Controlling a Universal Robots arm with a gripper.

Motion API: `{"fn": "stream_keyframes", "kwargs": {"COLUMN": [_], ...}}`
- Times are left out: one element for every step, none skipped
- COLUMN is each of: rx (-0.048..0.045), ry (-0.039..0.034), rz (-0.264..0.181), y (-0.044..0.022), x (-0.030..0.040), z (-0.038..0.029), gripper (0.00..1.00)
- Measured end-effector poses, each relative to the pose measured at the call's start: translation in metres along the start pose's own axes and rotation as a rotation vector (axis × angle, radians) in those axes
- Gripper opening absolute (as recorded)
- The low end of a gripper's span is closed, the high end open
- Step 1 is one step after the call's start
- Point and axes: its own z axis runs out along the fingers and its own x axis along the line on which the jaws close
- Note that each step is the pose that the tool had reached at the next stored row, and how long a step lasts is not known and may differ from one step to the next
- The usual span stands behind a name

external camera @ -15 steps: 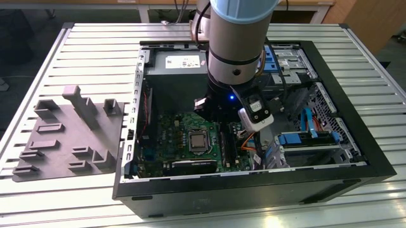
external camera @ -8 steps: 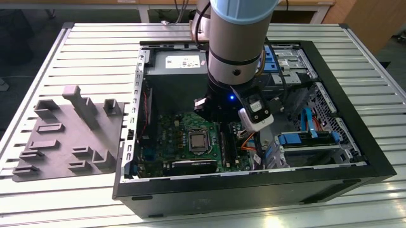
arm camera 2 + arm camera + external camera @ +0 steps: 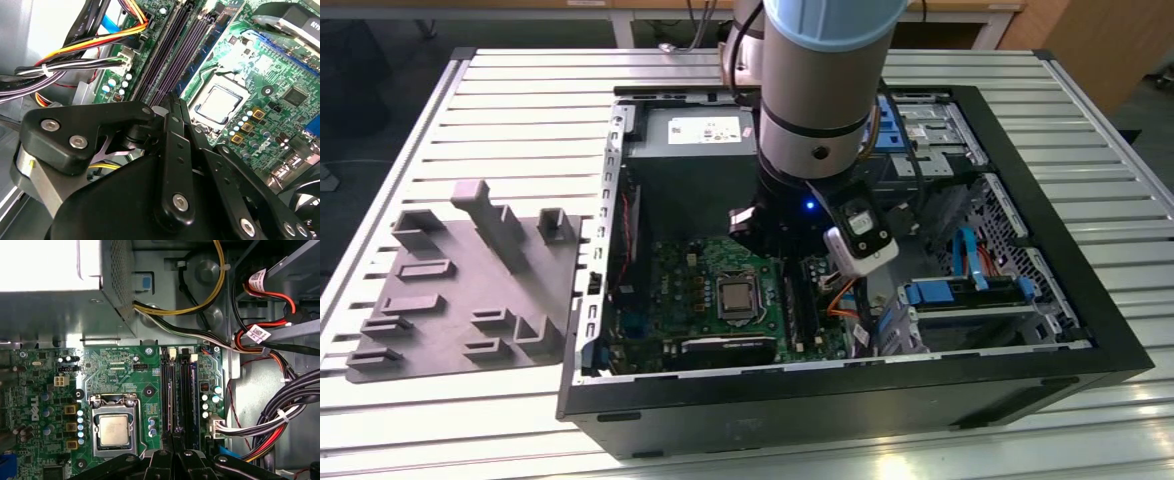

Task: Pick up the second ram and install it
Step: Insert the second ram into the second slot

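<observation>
While the black metal gripper (image 3: 172, 107) hangs low inside the open black computer case (image 3: 1067, 330), its fingers drawn together, the slim dark second ram (image 3: 170, 395) stands on edge in a long black slot of the green motherboard (image 3: 125, 370), directly beneath the fingertips.

It looked like a workshop or lab: an open computer case (image 3: 854, 390) lay on a ribbed aluminium bench (image 3: 520, 110), a grey moulded fixture plate (image 3: 454, 290) just beside the case.
</observation>
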Motion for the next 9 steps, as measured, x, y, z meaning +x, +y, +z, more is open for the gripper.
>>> {"fn": "stream_keyframes", "kwargs": {"rx": [0.0, 0.0001, 0.0, 0.0, -0.0001, -0.0001, 0.0, 0.0, 0.0], "ry": [0.0, 0.0001, 0.0, 0.0, 0.0, 0.0, 0.0001, 0.0, 0.0], "rz": [0.0, -0.001, -0.001, -0.001, -0.001, -0.001, -0.001, -0.001, -0.001], "y": [0.0, 0.0, 0.0, 0.0, 0.0001, 0.0001, 0.0002, 0.0002, 0.0002], "x": [0.0, 0.0, 0.0, -0.0001, -0.0005, -0.0009, -0.0014, -0.0018, -0.0021], "z": [0.0, 0.0, 0.0, 0.0, 0.0, 0.0001, 0.0, 0.0001, 0.0001], "gripper": [0.11, 0.11, 0.11, 0.11, 0.11, 0.11, 0.11, 0.11, 0.11]}}
